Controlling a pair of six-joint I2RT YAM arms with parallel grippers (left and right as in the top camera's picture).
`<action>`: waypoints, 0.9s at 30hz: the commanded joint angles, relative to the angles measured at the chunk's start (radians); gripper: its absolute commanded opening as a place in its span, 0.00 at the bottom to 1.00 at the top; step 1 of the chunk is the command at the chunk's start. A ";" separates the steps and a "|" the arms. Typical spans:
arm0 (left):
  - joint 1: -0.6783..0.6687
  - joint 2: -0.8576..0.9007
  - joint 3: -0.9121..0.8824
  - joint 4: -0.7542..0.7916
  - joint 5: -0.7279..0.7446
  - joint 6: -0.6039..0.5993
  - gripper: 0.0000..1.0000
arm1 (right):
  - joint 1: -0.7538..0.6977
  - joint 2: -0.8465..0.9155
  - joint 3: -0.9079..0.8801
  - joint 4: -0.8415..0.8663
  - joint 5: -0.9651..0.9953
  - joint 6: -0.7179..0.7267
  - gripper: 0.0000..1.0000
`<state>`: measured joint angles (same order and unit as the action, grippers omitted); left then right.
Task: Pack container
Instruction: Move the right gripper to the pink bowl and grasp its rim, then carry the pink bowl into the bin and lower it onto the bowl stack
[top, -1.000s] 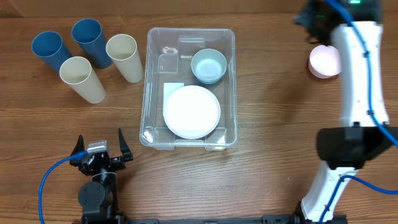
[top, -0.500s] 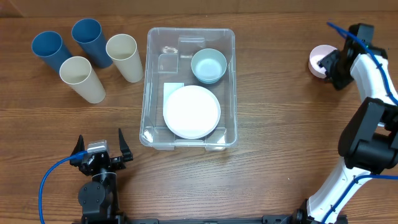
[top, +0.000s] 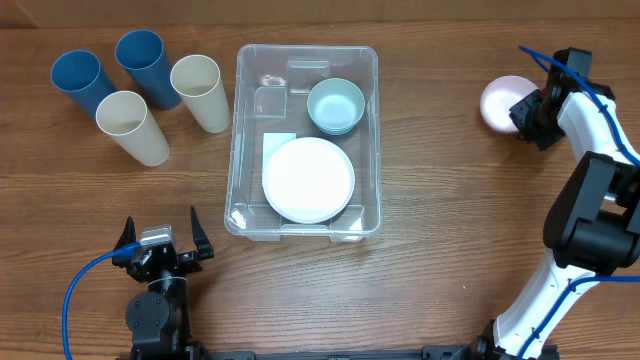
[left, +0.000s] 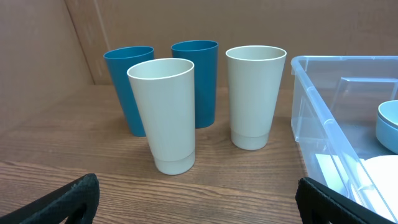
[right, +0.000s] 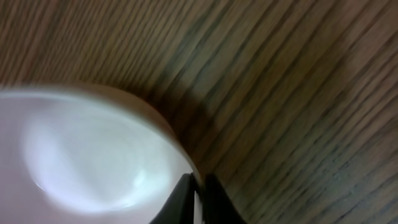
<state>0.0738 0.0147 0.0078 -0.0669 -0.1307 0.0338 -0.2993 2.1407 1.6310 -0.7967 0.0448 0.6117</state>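
The clear container (top: 240, 130) stands in the middle of the table, holding a white plate (top: 309, 180) and a light blue bowl (top: 335, 105); its left wall (left: 323, 124) shows in the left wrist view. At the far right sits a pale pink bowl (top: 500, 100). My right gripper (top: 526, 112) is shut on that bowl's right rim; in the right wrist view the gripper (right: 198, 193) pinches the thin edge of the pink bowl (right: 81, 155). My left gripper (top: 160, 240) rests open near the front left, and in its wrist view the gripper (left: 199, 205) is empty, with the cups and the container's edge beyond its fingers.
Two blue cups (top: 76, 80) (top: 143, 65) and two cream cups (top: 203, 92) (top: 132, 127) stand upright left of the container. The nearer cream cup (left: 168, 112) is straight ahead of the left gripper. The right arm (top: 590, 200) runs along the table's right edge.
The right arm came down at the table's right, and its gripper closed on the pink bowl's rim. The bowl has shifted slightly left. The left arm has not moved.
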 joint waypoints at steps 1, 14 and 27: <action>0.005 -0.009 -0.003 0.002 0.008 0.015 1.00 | 0.001 0.010 0.006 -0.018 0.005 -0.002 0.04; 0.005 -0.009 -0.003 0.002 0.009 0.016 1.00 | 0.207 -0.318 0.422 -0.298 -0.125 -0.166 0.04; 0.005 -0.009 -0.003 0.002 0.009 0.016 1.00 | 0.732 -0.222 0.225 -0.217 0.044 -0.216 0.04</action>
<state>0.0738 0.0147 0.0078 -0.0669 -0.1303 0.0338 0.4217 1.8782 1.8961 -1.0523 0.0563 0.3985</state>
